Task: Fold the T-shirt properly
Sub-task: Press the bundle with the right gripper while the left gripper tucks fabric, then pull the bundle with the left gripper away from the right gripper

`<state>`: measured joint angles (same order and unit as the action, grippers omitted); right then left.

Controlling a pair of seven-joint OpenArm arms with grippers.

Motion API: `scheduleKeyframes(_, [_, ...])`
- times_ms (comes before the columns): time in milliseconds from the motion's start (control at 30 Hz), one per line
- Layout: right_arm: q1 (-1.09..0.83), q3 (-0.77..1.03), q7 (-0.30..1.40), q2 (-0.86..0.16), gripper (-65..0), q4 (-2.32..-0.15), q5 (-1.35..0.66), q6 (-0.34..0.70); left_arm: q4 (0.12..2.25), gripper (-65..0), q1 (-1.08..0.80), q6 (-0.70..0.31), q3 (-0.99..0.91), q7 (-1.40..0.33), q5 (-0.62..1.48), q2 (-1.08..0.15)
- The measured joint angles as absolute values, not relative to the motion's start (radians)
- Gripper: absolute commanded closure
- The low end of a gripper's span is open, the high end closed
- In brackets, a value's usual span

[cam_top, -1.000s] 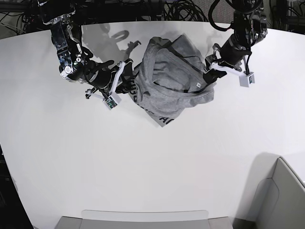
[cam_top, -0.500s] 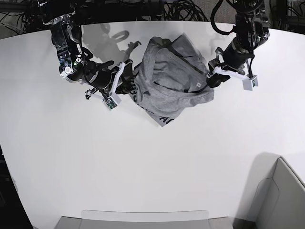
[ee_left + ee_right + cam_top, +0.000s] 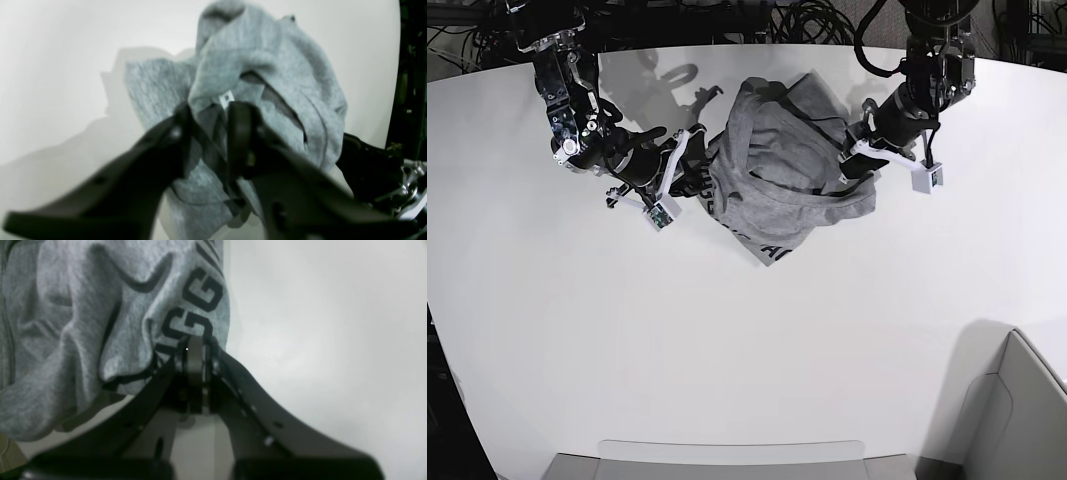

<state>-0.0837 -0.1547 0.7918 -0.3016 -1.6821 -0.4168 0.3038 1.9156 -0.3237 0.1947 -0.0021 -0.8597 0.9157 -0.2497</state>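
Observation:
The heather-grey T-shirt (image 3: 777, 170) lies crumpled in a heap at the back middle of the white table (image 3: 727, 340), with black lettering showing at its lower edge. My right gripper (image 3: 695, 172) is at the heap's left side. In the right wrist view it (image 3: 195, 343) is shut on the lettered edge of the T-shirt (image 3: 83, 306). My left gripper (image 3: 855, 165) is at the heap's right side. In the left wrist view it (image 3: 209, 116) is open, its jaws either side of a fold of the T-shirt (image 3: 267, 60) near a small white label (image 3: 226, 98).
A grey bin (image 3: 1017, 420) stands at the front right corner. A flat grey tray (image 3: 727, 460) lies along the front edge. Black cables and arm mounts (image 3: 807, 20) line the back edge of the table.
My left gripper has moved left into the right side of the T-shirt heap. The right gripper and the T-shirt have stayed where they were.

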Motion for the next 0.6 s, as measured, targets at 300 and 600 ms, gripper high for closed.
scheduleKeyframes(300, [-0.084,-0.155,0.792,-0.302,-2.1,-1.682,-0.416,0.304,1.844,0.0,-0.305,0.195,-0.033,-0.868,0.917,-0.249])
scheduleKeyframes(600, [-0.086,-0.119,0.792,-0.302,-2.1,-1.682,-0.416,0.304,1.949,0.0,-0.34,0.194,-0.219,-0.858,0.916,-0.249])
